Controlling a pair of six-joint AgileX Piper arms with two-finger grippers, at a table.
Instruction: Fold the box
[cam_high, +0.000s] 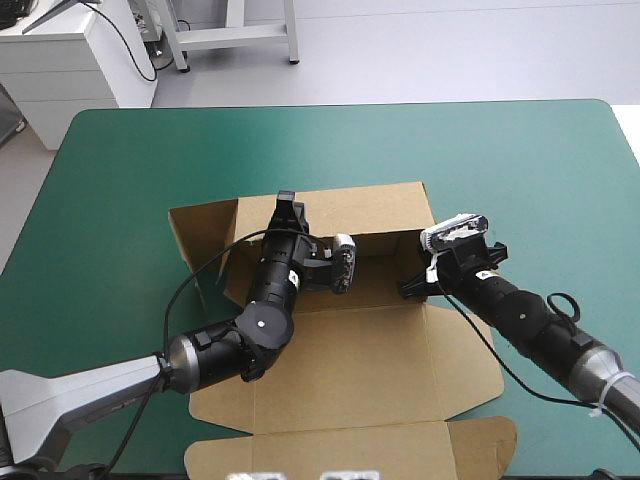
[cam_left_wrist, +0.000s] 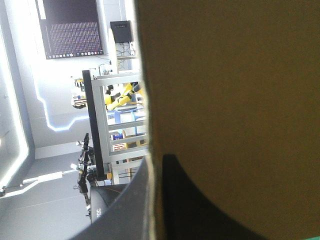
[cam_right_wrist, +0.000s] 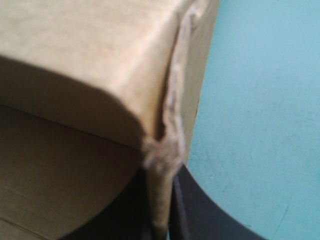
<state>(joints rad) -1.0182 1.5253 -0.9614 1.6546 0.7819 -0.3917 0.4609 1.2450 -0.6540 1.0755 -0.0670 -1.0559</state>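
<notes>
**Box pinched by both grippers, walls up, lid lying flat**

I am watching the box (cam_high: 350, 335) sitting near the middle of the table, on the teal-green cover (cam_high: 520, 160). It is standing as an open tray.

Starting from the left, the left arm is reaching in across the lid (cam_high: 360, 375), which is lying flat toward the near edge of the table. The left side wall (cam_high: 205, 235) is standing up, leaning a little outward. The left gripper (cam_high: 288, 208) is sitting on the top edge of the far wall (cam_high: 375, 210), toward its left part. In the left wrist view its black fingers (cam_left_wrist: 192, 212) are drawn in almost together, with the sheet of brown board running up between them, so I am reading it as clamped on that wall. The board is filling most of that view.

Moving right, the far wall is standing upright along the back of the tray, up to its right corner.

At the right side, the right gripper (cam_high: 412, 287) is meeting the box where the right wall is rising from the tray. In the right wrist view its fingers (cam_right_wrist: 205, 217) are nearly closed, gripping a rumpled edge of board at a corner of the box, with bare cover showing just beside it.
</notes>
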